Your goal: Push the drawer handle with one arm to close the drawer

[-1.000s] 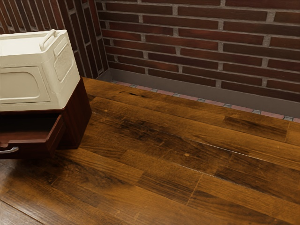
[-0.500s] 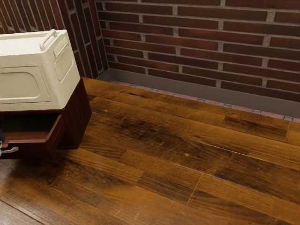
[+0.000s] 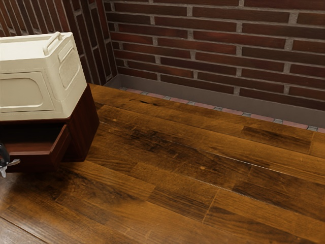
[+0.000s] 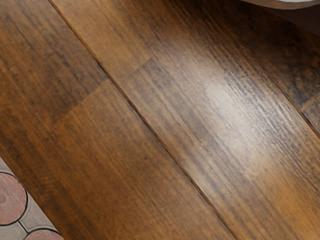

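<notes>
Jaws apart or together, can't tell, but we look set by the handle, so push the drawer in next.

In the exterior view, a cream box sits toward ten o'clock, cut off by the picture's edge at nine; it has a raised bar on its lid and recessed panels with rounded corners on its sides. A dark red-brown brick wall with grey mortar spans from ten round to two o'clock, its bricks upright toward ten. A plain grey baseboard runs along its foot from about eleven to three o'clock, then a thin strip of pink and grey tiles. The plank tabletop, brown with darker patches, stretches from three round through six to eight o'clock. In the wrist view, pale glare lies across the planks, and round pink tiles set in grey show past their edge.
</notes>
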